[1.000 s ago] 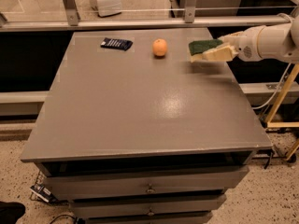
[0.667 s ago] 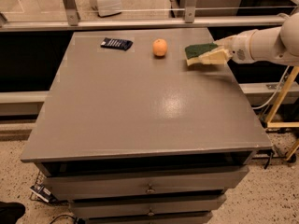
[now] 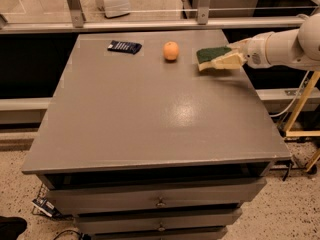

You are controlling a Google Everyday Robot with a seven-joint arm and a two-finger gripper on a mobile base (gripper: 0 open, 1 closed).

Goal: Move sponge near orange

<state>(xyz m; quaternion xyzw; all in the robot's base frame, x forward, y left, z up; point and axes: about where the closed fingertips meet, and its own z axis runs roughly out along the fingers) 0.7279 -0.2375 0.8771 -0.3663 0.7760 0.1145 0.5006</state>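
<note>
The sponge (image 3: pixel 212 54) has a dark green scouring face on top and a thicker layer of pale yellow foam below, with the green edge running in a slight wave. It is longer than it is wide. Its long axis runs roughly side to side across the counter (image 3: pixel 150 114), with the free end pointing at the orange (image 3: pixel 171 50) and the other end pointing away from it. The green face is turned upward, and the yellow side shows along the near edge. The sponge is just to the right of the orange, near it but not touching, with a strip of bare grey top between them. It seems to rest on the surface, where a soft shadow lies under it. The claw (image 3: pixel 231 59) is opening at the end of the sponge farthest from the orange, its pale fingers letting go of the foam. The white arm (image 3: pixel 280 46) behind it stretches farther right from the orange and past the counter's edge. The orange is small, round and smooth, and it rests on the counter. A small flat dark-blue packet (image 3: pixel 124 46) lies to the left of the orange, farther from it than the sponge is. In front of the orange and well below it, grey drawers (image 3: pixel 160 201) with small knobs form the counter's front.
</note>
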